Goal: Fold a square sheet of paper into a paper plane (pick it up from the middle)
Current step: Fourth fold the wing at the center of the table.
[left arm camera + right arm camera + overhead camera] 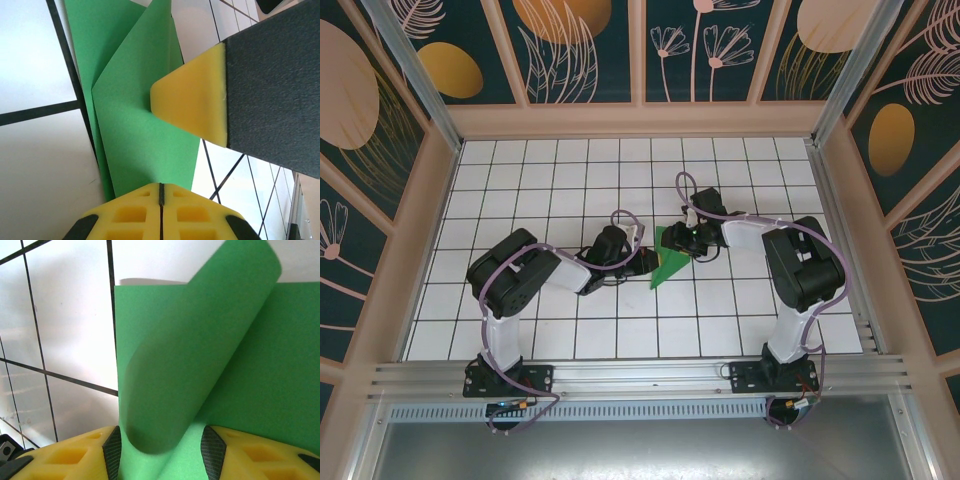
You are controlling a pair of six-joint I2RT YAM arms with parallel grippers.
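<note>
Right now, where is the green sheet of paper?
The square sheet of paper, partly folded, sits near the middle of the table in the top view, between the left end effector and the right end effector.

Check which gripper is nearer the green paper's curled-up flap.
Right. The right gripper straddles the curled flap, open fingers either side; the left gripper, shut, is at the opposite edge of the green paper.

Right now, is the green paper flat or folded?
Folded: the paper shows overlapping layers, and one flap curls up.
</note>
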